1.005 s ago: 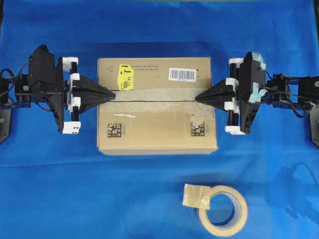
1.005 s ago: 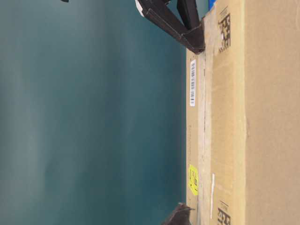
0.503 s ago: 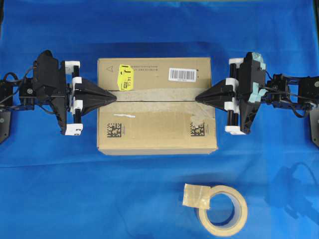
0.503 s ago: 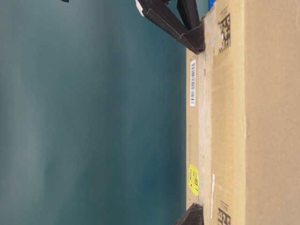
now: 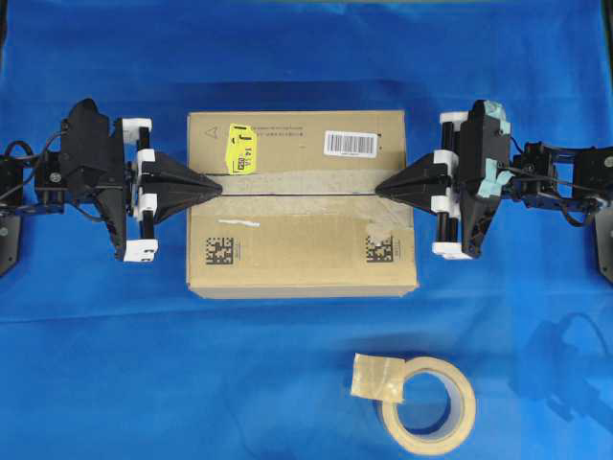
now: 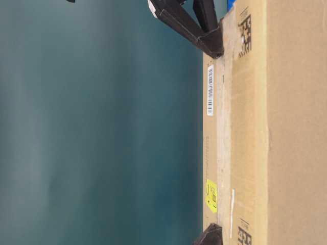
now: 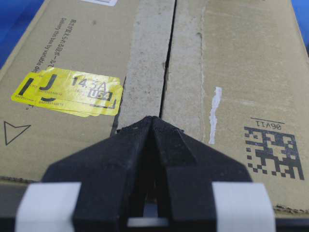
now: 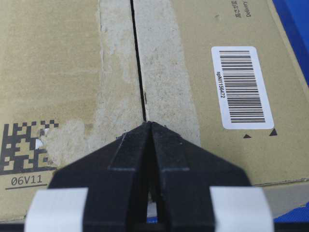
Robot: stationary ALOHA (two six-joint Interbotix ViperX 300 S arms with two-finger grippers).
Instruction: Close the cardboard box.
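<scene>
Resting on the flat-flapped cardboard box [image 5: 302, 206], the closed left claw [image 5: 216, 186] and closed right claw [image 5: 379, 189] apparently touch opposite seam ends.

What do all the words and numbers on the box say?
"J", "14.3A", "US4": yellow sticker on the box.
"spN1156472": white barcode label.
"06V11": under the square code in the right wrist view.
"06V11", seen upside down: by the other square code.
Small print beside the sticker: too blurred to read.
</scene>
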